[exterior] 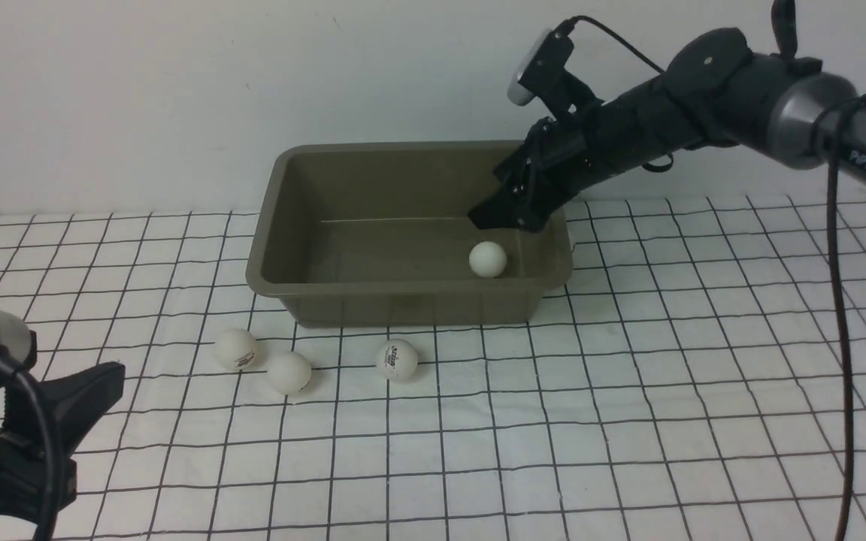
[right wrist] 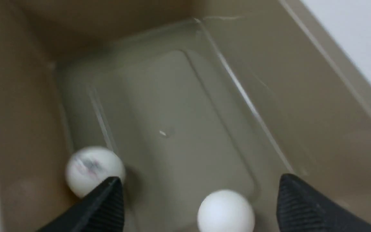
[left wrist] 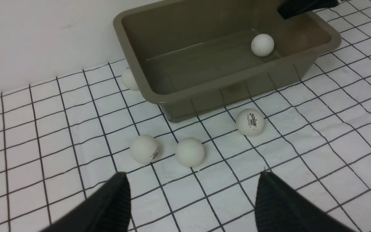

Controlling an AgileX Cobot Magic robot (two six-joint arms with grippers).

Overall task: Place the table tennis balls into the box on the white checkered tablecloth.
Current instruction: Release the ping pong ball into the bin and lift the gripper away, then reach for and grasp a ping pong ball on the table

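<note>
The olive-grey box (exterior: 403, 300) stands on the white checkered tablecloth (exterior: 628, 421). My right gripper (exterior: 504, 219) hangs open over the box's right end. In the right wrist view (right wrist: 200, 185) two table tennis balls lie inside the box: one (right wrist: 225, 211) between the open fingers and untouched, one blurred (right wrist: 90, 169) beside a fingertip. The front view shows one ball in the box (exterior: 488, 259). Three balls (exterior: 236, 349) (exterior: 289, 373) (exterior: 398, 359) lie on the cloth before the box. My left gripper (left wrist: 193, 178) is open and empty, short of these balls.
Another ball (left wrist: 129, 79) lies on the cloth by the box's left end, half hidden by the rim. A white wall (exterior: 177, 98) stands close behind the box. The right arm's cable (exterior: 843, 338) hangs down on the right.
</note>
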